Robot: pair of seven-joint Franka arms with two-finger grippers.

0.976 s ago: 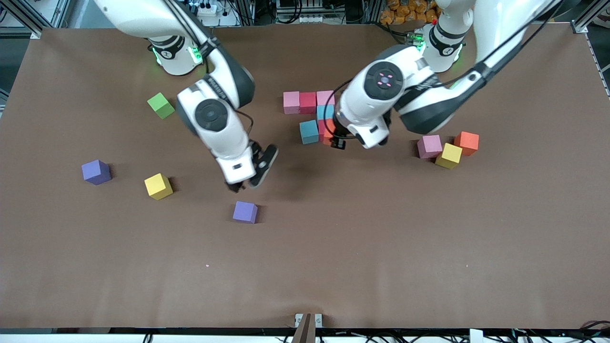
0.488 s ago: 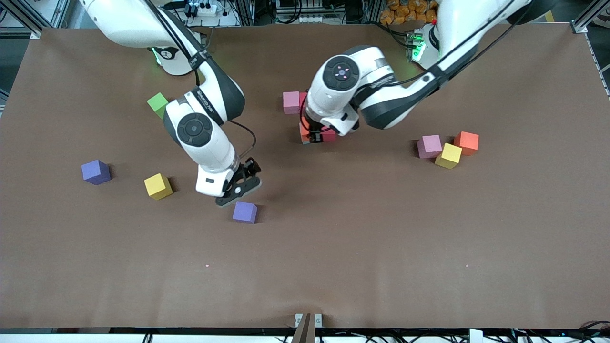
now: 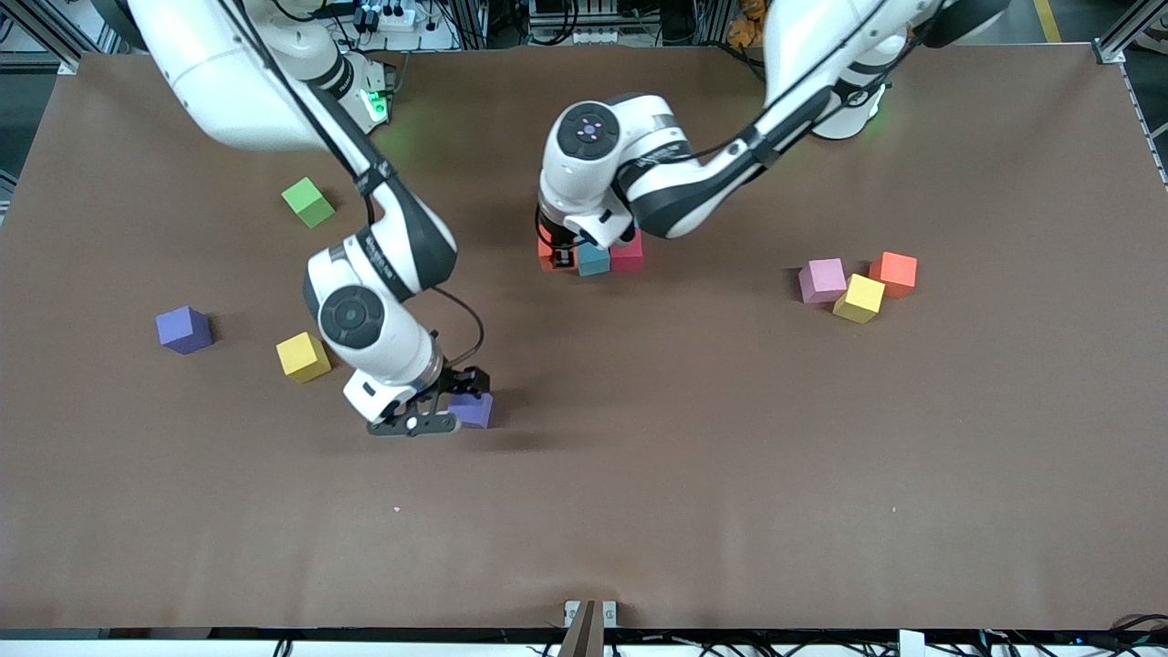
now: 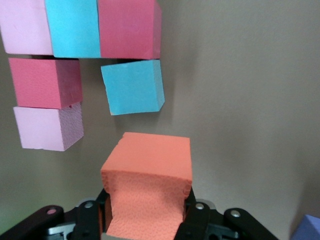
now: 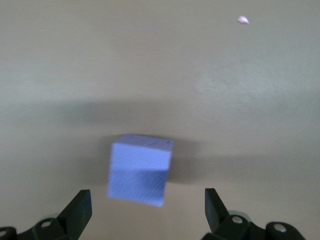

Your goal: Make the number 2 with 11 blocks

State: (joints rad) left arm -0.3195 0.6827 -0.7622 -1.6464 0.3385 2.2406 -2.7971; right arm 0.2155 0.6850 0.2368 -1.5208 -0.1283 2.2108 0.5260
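The left gripper [image 4: 145, 220], clamped on an orange block [image 4: 147, 192], is bringing it over the half-built number 2 [image 3: 602, 255] at mid-table, apparently to seat it beside the light blue block [image 4: 132, 86]. The right gripper [image 5: 147, 212] is hovering, fingers spread wide and empty, over a purple block [image 5: 140, 169] nearer the front camera; it needs lowering and closing. No containers are showing.

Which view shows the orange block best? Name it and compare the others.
The left wrist view: the orange block fills the foreground, clamped in the left end effector. The front view shows only a sliver of it under the left arm. The right wrist view doesn't show it.
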